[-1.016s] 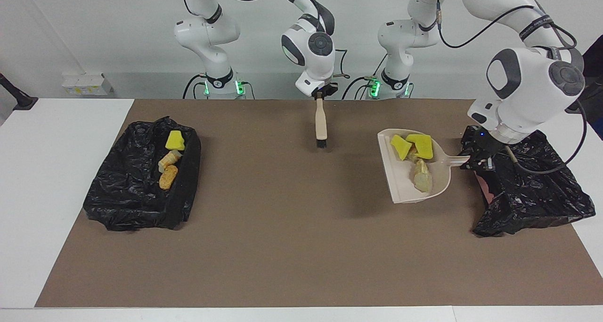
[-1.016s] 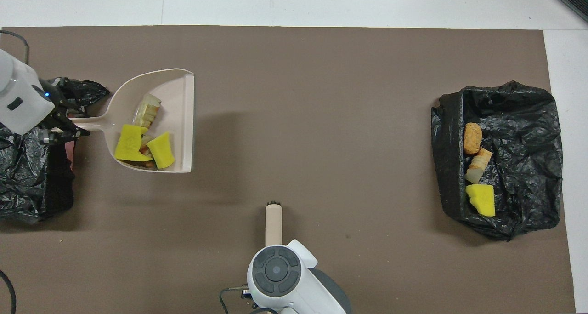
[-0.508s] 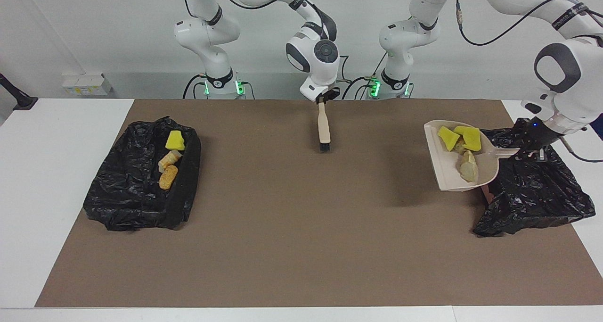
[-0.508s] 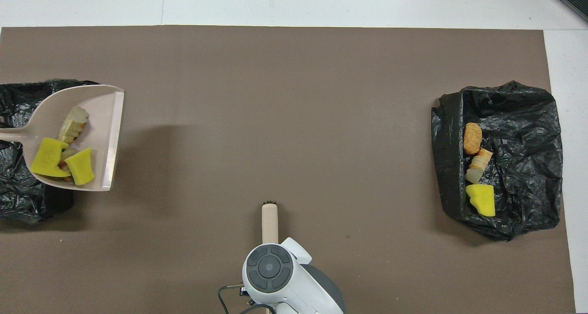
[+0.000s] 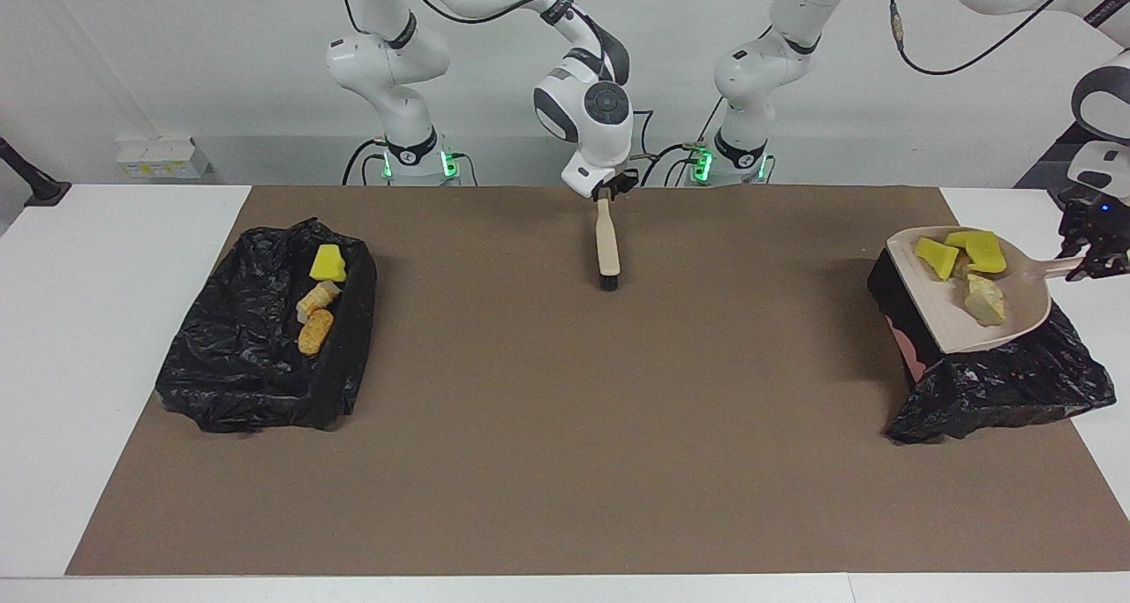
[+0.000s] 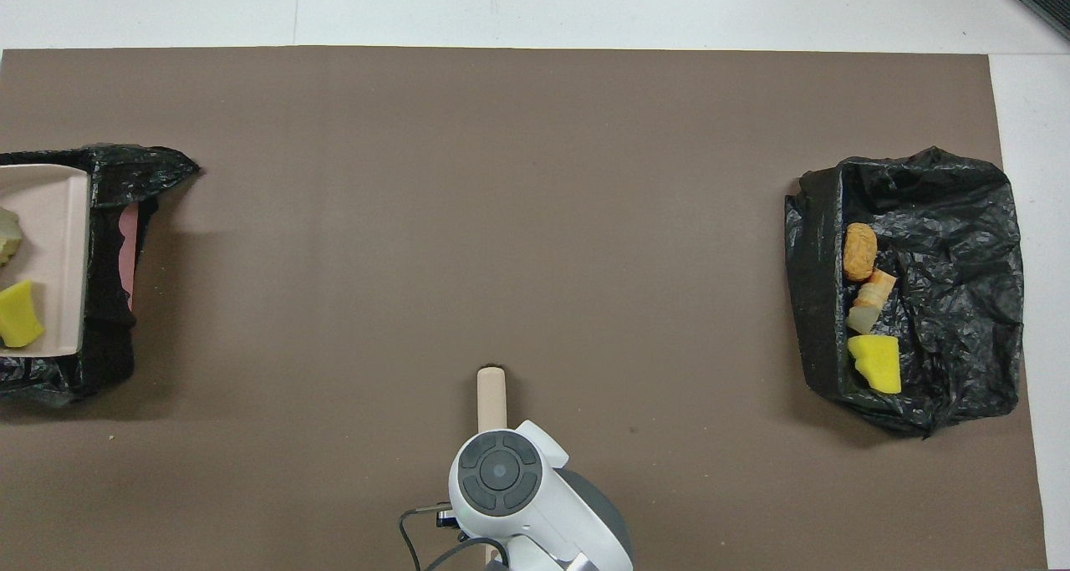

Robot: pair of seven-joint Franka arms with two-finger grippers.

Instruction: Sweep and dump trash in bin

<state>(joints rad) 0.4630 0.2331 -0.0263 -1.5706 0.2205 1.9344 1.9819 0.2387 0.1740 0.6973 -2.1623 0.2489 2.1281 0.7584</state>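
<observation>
Facing view: your right claw [image 5: 606,193] grips the brush [image 5: 607,243], parked out of the way. Your left claw [image 5: 1092,252] grips the dustpan [image 5: 1024,307] handle, holding it roughly level over the bin [image 5: 989,382] so nothing spills early. The trash [image 5: 964,263] lies in the pan, beside that claw.

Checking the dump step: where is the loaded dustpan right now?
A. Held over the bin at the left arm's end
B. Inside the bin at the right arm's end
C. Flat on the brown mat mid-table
A: the left gripper holds the dustpan, trash aboard, over that bin.
</observation>
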